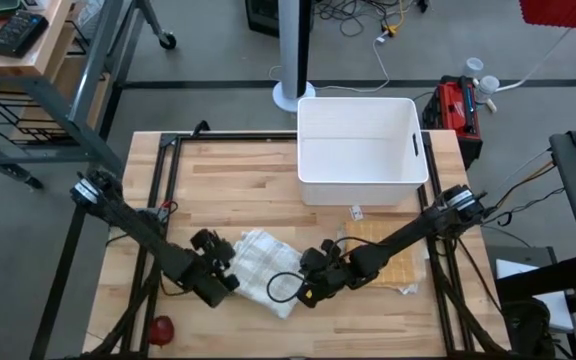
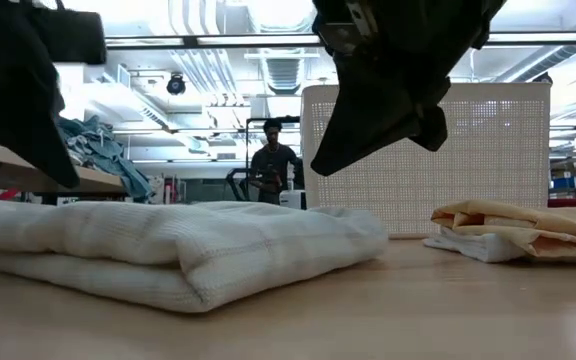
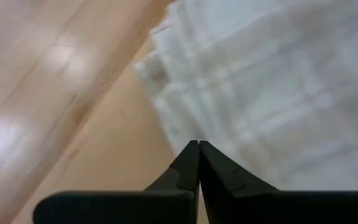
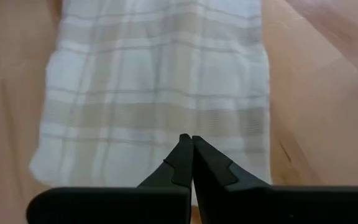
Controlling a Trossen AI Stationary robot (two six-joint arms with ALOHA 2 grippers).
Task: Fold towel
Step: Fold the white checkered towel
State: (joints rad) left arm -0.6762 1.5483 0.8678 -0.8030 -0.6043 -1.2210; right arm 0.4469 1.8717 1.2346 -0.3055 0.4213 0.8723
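L pincer (image 1: 226, 268) and R pincer (image 1: 313, 283) both closed on nothing, hovering at opposite ends of the white towel (image 1: 265, 258), which lies folded flat between them on the table (image 1: 248, 185). Towel's long axis prob. runs pincer to pincer, w/ both arms about equally near.

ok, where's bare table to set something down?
Free: the wood left of the white bin, behind the white towel, and the front right corner. Crowded: front middle, where left gripper, right gripper, towel and tan cloth bunch together.
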